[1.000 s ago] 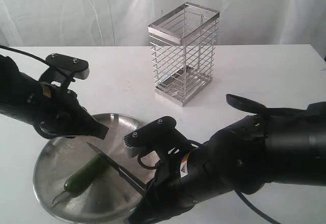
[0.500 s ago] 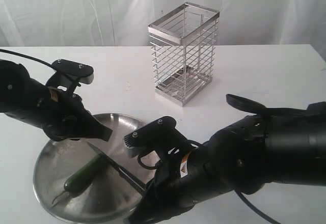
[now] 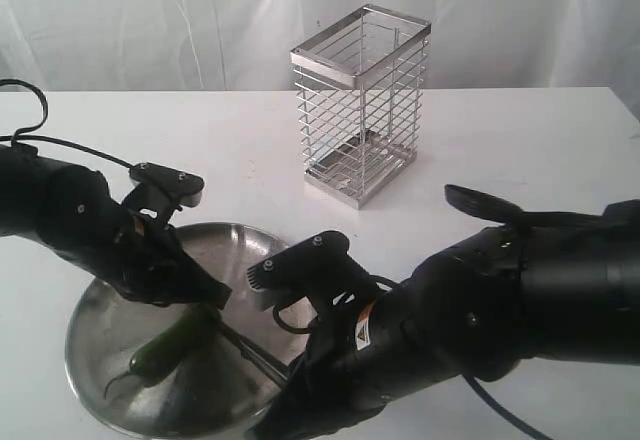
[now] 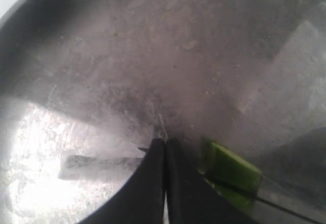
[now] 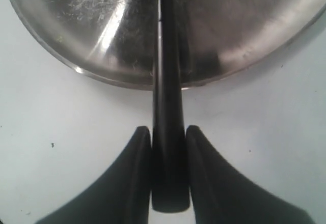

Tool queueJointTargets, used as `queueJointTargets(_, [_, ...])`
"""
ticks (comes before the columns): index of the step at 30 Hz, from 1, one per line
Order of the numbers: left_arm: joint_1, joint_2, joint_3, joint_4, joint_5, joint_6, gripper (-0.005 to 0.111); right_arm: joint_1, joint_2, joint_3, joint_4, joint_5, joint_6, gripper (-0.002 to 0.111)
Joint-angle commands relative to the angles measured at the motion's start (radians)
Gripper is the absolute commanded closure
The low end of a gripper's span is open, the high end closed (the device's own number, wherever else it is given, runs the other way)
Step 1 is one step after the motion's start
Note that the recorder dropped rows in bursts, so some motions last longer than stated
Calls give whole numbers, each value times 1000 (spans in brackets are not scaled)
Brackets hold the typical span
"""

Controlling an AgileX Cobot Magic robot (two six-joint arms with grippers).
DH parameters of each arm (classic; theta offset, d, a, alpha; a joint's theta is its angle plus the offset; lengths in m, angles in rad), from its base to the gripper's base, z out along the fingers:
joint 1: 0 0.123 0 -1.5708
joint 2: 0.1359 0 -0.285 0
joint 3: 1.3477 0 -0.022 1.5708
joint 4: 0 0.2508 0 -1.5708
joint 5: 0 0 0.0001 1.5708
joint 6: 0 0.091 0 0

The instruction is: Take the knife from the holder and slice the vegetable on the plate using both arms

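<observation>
The green vegetable [image 3: 172, 344] lies in the steel plate [image 3: 100, 320] at the front left; its cut end [image 4: 232, 167] shows in the left wrist view. My left gripper [image 3: 212, 298] is shut with nothing in it, tip down just above the plate [image 4: 153, 56] beside that end. My right gripper [image 5: 168, 134] is shut on the black handle of the knife [image 5: 168, 132]. The knife [image 3: 250, 352] reaches over the rim [image 5: 127, 81] to the vegetable. The wire holder [image 3: 362, 105] stands empty behind.
The white table [image 3: 520, 150] spreads around the plate and holder. A white curtain [image 3: 150, 20] hangs behind. My bulky right arm [image 3: 480, 310] fills the front right, close to the plate's edge.
My left arm has dropped and moved right, bringing its shut tip down to the vegetable's upper end. The right arm and knife have barely moved.
</observation>
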Motion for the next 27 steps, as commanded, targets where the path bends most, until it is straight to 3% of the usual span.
queueJointTargets(1, [-4, -4, 4, -11, 13, -3, 107, 2, -1, 0, 2, -5, -2, 108])
queueJointTargets(7, [-4, -136, 4, -11, 27, -3, 107, 2, 33, 0, 2, 15, -2, 108])
queueJointTargets(27, [-4, -106, 6, -17, 72, -3, 107, 2, 55, 0, 2, -4, -2, 108])
